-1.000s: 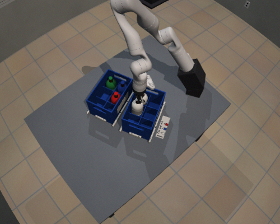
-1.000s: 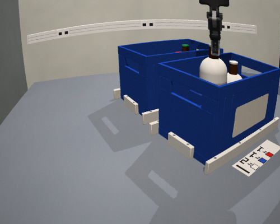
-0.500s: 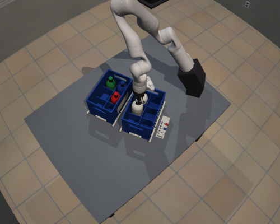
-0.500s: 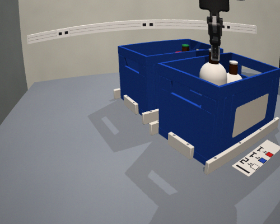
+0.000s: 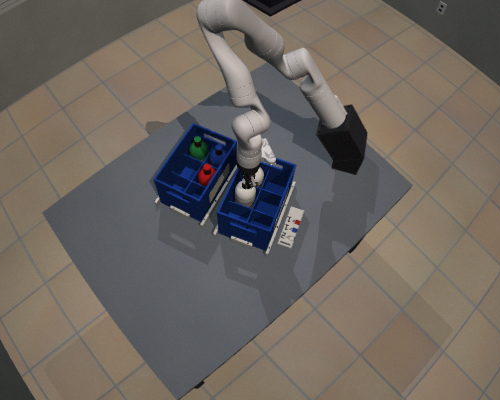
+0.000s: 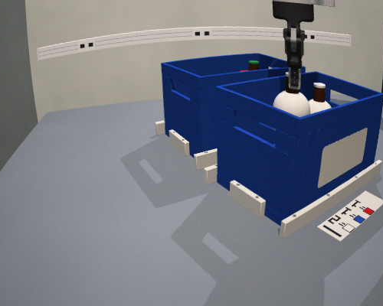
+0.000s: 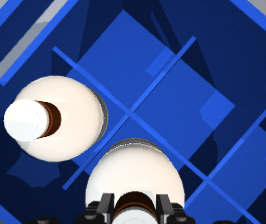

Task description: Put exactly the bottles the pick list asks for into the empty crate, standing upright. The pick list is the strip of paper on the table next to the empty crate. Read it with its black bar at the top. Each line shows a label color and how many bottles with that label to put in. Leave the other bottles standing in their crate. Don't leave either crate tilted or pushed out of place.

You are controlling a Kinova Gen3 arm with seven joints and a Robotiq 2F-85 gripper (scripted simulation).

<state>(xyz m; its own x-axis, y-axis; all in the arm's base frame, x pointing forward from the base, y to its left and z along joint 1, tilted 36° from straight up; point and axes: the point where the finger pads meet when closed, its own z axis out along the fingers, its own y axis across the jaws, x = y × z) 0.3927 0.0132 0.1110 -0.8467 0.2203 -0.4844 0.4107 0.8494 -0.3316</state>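
My gripper [image 5: 247,184] [image 6: 294,84] [image 7: 135,207] is shut on the neck of a white bottle [image 5: 245,194] [image 6: 291,104] [image 7: 135,175]. This bottle is upright, its body inside the near crate [image 5: 241,237] [image 6: 256,153], in the left row's middle compartment; whether its base touches the floor is hidden. Another white bottle [image 5: 257,177] [image 6: 319,106] [image 7: 76,120] stands in the compartment behind it. The far crate [image 5: 184,197] [image 6: 183,111] holds a green bottle [image 5: 198,150], a blue bottle [image 5: 218,155] and a red bottle [image 5: 206,176]. The pick list [image 5: 296,214] [image 6: 374,200] reads white 2, blue 1, red 1.
White rails [image 5: 281,217] [image 6: 332,194] line the crates' bases. The crates stand close side by side and look level. Blue dividers [image 7: 171,62] separate the near crate's compartments; its right row holds no bottles. The crates' raised walls surround the bottles.
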